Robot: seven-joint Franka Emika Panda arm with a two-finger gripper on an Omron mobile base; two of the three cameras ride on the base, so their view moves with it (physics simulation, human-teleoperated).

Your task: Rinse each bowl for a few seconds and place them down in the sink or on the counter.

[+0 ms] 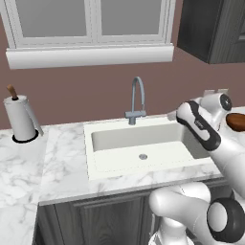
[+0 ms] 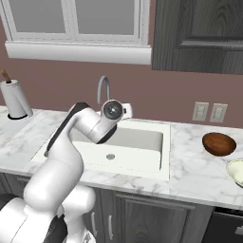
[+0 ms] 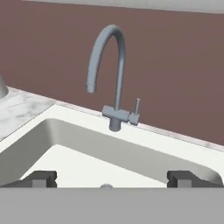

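Note:
A glossy reddish-brown bowl [image 2: 219, 144] sits on the white marble counter [image 2: 199, 173] to the right of the sink [image 2: 162, 163]. In the left base view the bowl [image 1: 236, 121] peeks out behind my arm. My hand [image 2: 114, 110] hovers over the basin, facing the grey gooseneck faucet [image 2: 103, 91]. In the hand view my gripper [image 3: 113, 180] is open and holds nothing. Its two dark fingertips [image 3: 41, 178] stand wide apart above the sink's basin, with the faucet [image 3: 114, 74] straight ahead. No water is running.
A paper towel roll [image 1: 19, 119] stands on the counter [image 1: 62, 162] left of the sink [image 1: 88, 143]. A pale dish [image 2: 236, 172] is cut off at the right edge. Two wall outlets [image 2: 209, 112] and a dark upper cabinet [image 2: 199, 33] are at the right.

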